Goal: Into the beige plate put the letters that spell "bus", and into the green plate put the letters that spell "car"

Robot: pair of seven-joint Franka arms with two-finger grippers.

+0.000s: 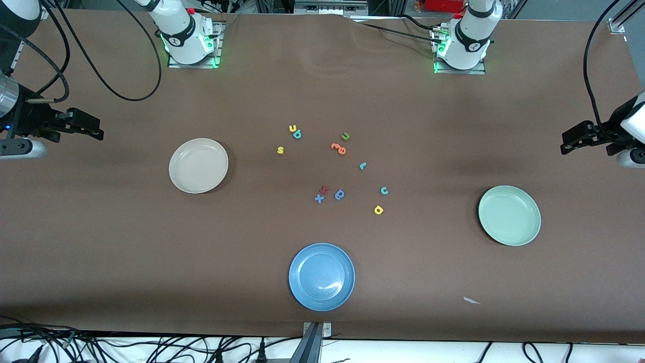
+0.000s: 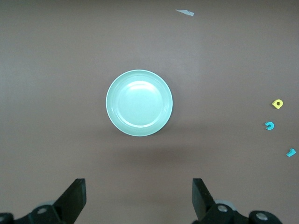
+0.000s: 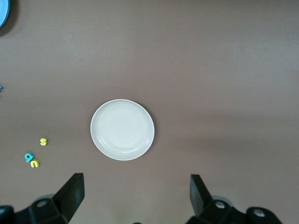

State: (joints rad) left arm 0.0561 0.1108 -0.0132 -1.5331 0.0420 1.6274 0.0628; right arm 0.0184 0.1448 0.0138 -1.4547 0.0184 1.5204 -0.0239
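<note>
Front view: both arms wait at the tabletop's ends, cut off by the frame edges. The right gripper hangs up beside the beige plate, the left gripper up beside the green plate. The letters lie mid-table: "s", "u" touching "b"; "r", "c", "a".

Left wrist view: jaws wide, holding nothing; the green plate lies ahead between them, the thin "r" tilted.

Right wrist view: jaws wide, empty; the beige plate lies ahead between them.
</note>
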